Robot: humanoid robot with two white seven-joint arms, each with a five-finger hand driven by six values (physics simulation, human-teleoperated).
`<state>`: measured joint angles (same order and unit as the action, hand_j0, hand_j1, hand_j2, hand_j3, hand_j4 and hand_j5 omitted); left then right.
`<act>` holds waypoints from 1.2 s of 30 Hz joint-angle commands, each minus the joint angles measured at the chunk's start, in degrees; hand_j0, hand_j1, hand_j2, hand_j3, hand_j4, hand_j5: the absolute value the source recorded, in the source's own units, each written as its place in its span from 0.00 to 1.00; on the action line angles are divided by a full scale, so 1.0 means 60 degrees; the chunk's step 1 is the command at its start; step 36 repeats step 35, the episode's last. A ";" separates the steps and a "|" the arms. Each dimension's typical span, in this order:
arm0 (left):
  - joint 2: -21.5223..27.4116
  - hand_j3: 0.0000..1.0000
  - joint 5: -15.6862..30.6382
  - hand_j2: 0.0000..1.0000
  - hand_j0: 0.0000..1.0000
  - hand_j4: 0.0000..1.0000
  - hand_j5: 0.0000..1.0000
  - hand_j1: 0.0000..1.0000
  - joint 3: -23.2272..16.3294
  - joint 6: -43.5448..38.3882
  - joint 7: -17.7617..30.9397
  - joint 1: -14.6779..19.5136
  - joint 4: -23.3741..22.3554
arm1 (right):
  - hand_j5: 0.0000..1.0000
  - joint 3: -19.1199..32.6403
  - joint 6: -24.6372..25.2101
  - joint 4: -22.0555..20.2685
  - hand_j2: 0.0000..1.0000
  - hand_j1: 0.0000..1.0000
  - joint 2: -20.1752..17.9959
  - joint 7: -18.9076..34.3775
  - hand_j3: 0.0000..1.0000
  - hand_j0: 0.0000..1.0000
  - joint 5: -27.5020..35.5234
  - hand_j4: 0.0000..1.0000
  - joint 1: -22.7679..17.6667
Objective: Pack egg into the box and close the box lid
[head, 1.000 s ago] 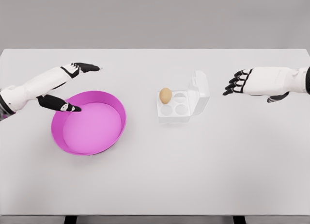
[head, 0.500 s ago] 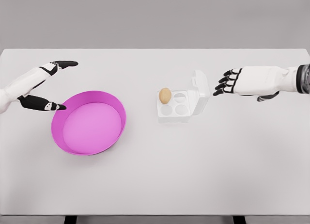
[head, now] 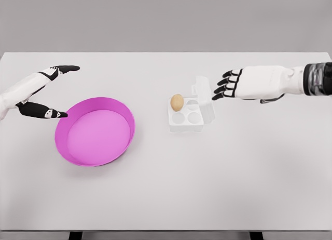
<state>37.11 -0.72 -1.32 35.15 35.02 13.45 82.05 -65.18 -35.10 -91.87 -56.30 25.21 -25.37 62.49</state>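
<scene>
A plain white table (head: pixel 166 188) was shown under a grey backdrop. The egg (head: pixel 177 102) was seated in the rear left cup of the white box (head: pixel 187 115), whose lid (head: pixel 203 92) had been tipped further upright than half a second before. The right hand (head: pixel 244 84), fingers spread and empty, had been brought against that lid. The left hand (head: pixel 44 92), open, was held beside the pink bowl (head: pixel 96 131), nearly unchanged.

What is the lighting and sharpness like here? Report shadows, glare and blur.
Head view: flat, even light, no glare; a faint soft shadow under the pink bowl and egg box. Slight softness overall; the white box blends into the white table, its lid edges hard to trace beside the right hand.
</scene>
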 commanded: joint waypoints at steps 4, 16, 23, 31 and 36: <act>0.0011 1.00 0.0076 1.00 1.00 1.00 1.00 1.00 0.0001 -0.0025 -0.0004 0.0015 -0.0052 | 1.00 -0.0020 0.0017 -0.0011 1.00 1.00 0.0666 0.0031 1.00 1.00 0.0038 1.00 0.0059; 0.0011 1.00 0.0076 1.00 1.00 1.00 1.00 1.00 0.0001 -0.0025 -0.0004 0.0015 -0.0052 | 1.00 -0.0050 0.0017 0.0150 1.00 1.00 0.1677 0.0529 1.00 1.00 0.0053 1.00 0.0190; 0.0011 1.00 0.0047 1.00 1.00 1.00 1.00 1.00 -0.0014 -0.0025 -0.0004 0.0015 -0.0052 | 1.00 0.0038 0.0017 0.3079 1.00 1.00 0.1546 0.0500 1.00 1.00 0.0888 1.00 0.0454; 0.0011 1.00 0.0018 1.00 1.00 1.00 1.00 1.00 -0.0014 -0.0025 -0.0004 0.0000 -0.0067 | 1.00 0.0170 0.0017 0.3768 1.00 1.00 0.1443 0.0529 1.00 1.00 0.0873 1.00 0.0308; 0.0011 1.00 -0.0011 1.00 1.00 1.00 1.00 1.00 -0.0043 -0.0025 -0.0004 -0.0015 -0.0052 | 1.00 0.0170 0.0017 0.3900 1.00 1.00 0.1472 0.0529 1.00 1.00 0.0873 1.00 0.0308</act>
